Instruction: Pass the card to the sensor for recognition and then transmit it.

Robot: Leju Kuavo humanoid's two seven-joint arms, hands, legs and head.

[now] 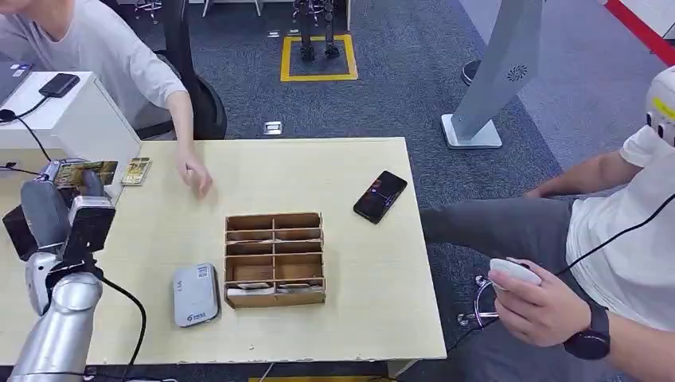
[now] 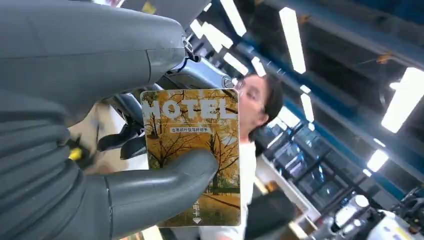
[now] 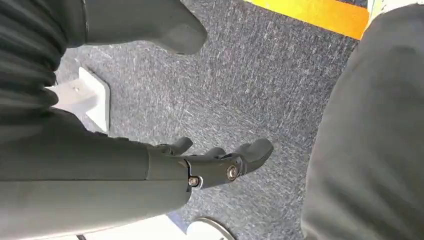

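Observation:
My left hand (image 1: 68, 211) is raised over the table's left edge and pinches a yellow hotel card (image 1: 83, 173) printed with autumn trees. In the left wrist view the card (image 2: 195, 130) stands between the thumb and the fingers (image 2: 165, 182), its face towards the camera. The grey card sensor (image 1: 195, 294) lies flat on the table (image 1: 318, 175), to the right of my left arm and beside the wooden box. My right hand (image 3: 215, 162) hangs over the carpet with its fingers apart and nothing in them.
A wooden compartment box (image 1: 275, 259) with cards in its front slots stands mid-table. A black phone (image 1: 380, 196) lies at the right. Another card (image 1: 136, 170) lies at the far left, near a person's hand (image 1: 195, 177). A second person sits at the right.

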